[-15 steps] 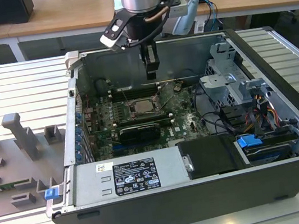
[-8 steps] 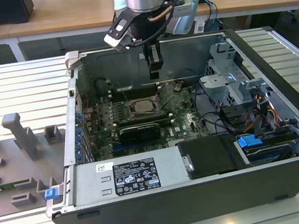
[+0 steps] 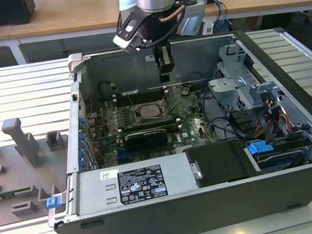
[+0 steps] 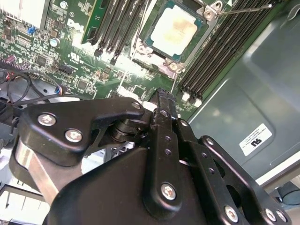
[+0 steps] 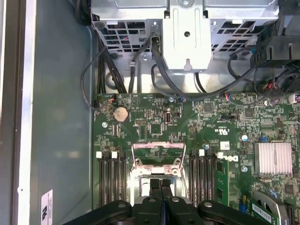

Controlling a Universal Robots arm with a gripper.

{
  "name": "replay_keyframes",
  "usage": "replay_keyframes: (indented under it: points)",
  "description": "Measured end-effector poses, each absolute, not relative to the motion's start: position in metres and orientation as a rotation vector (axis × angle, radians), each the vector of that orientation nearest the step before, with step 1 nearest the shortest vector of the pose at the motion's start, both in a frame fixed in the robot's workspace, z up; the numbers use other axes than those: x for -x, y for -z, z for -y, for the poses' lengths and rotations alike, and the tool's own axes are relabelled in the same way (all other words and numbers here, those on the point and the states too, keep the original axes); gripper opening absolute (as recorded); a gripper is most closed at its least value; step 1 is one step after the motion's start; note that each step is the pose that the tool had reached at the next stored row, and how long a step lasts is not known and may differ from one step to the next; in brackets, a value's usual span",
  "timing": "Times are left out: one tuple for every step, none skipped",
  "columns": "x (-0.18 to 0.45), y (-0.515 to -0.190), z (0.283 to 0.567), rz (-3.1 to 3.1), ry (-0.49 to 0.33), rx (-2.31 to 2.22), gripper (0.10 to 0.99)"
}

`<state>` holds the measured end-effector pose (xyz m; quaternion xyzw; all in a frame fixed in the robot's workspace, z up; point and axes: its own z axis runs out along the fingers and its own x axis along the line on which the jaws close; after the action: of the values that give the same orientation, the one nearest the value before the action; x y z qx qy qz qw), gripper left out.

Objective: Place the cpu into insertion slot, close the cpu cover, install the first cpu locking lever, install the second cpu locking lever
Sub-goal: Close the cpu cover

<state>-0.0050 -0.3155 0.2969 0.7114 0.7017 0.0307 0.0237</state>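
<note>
Hovering gripper (image 3: 165,75): clenched, empty, above the cpu (image 4: 176,30), which lies seated.
cpu cover (image 5: 157,153): raised open, leaving access.

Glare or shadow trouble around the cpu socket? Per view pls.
Second wrist view: glare washes out the cpu, and the motherboard beside it blows out white. First wrist view: the cpu cover shows a pinkish sheen. Exterior view: soft, even light on the motherboard below the gripper, no hard shadow.
</note>
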Motion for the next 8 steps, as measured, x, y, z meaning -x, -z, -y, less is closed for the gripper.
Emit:
replay_keyframes:
  points:
    - [0.0034, -0.2969, 0.3155, -2.172, -0.095, -2.202, 0.106]
    - [0.0023, -0.2969, 0.3155, -2.172, -0.095, -2.202, 0.106]
    - [0.0016, -0.2969, 0.3155, -2.172, -0.095, -2.202, 0.106]
    - [0.0004, -0.2969, 0.3155, -2.172, -0.095, -2.202, 0.106]
    - [-0.0001, -0.2969, 0.3155, -2.172, -0.095, -2.202, 0.106]
    - [-0.0008, -0.2969, 0.3155, -2.172, -0.095, -2.202, 0.106]
    - [-0.0015, -0.2969, 0.3154, -2.172, -0.095, -2.202, 0.106]
    - [-0.0022, -0.2969, 0.3154, -2.172, -0.095, -2.202, 0.106]
